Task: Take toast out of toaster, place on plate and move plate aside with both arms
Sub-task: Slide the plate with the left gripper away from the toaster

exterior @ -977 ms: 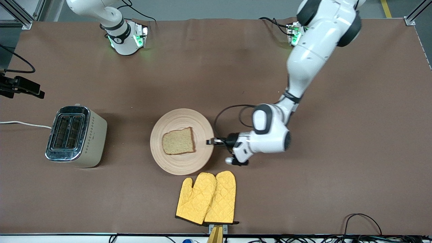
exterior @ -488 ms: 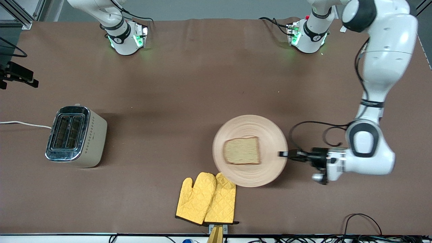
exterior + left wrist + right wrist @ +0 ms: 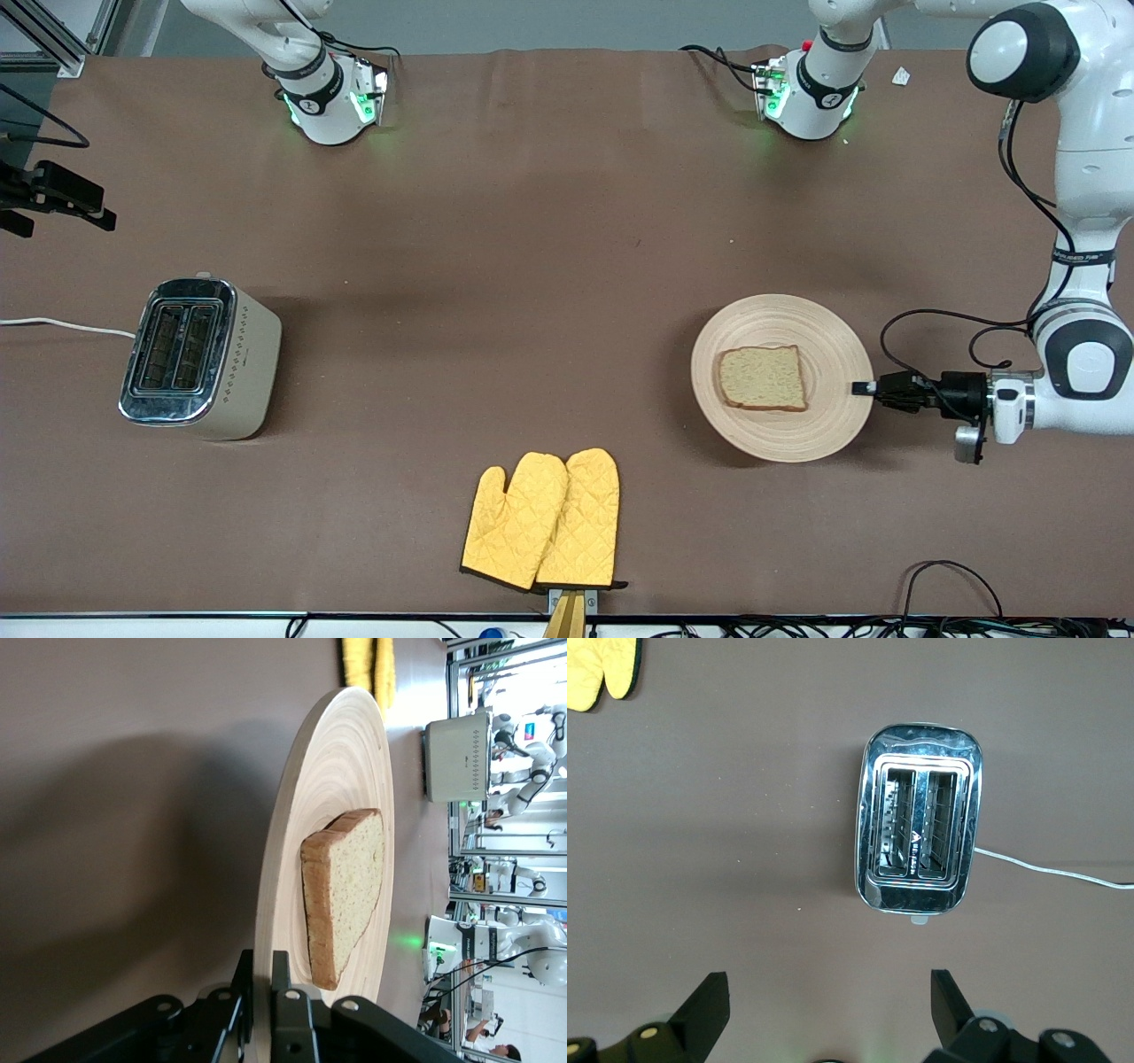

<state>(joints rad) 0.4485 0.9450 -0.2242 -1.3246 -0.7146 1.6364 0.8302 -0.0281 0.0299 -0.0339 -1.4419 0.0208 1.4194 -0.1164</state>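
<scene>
The pale wooden plate (image 3: 780, 315) is toward the left arm's end of the table, with the toast (image 3: 764, 377) lying flat on its middle. My left gripper (image 3: 859, 387) is shut on the plate's rim at the side toward the left arm's end. In the left wrist view the fingers (image 3: 283, 970) pinch the plate's rim (image 3: 337, 753), one above and one below, with the toast (image 3: 350, 877) just past them. My right gripper (image 3: 828, 983) is open and empty, high over the table by the toaster (image 3: 919, 842).
The toaster (image 3: 199, 359) stands at the right arm's end, its slots empty and its white cord (image 3: 62, 326) running off the table. A pair of yellow oven mitts (image 3: 545, 518) lies near the front edge at mid table.
My left gripper has pulled the plate with the toast from mid table, past the mitts, toward the left arm's end. The toaster and mitts have not moved.
</scene>
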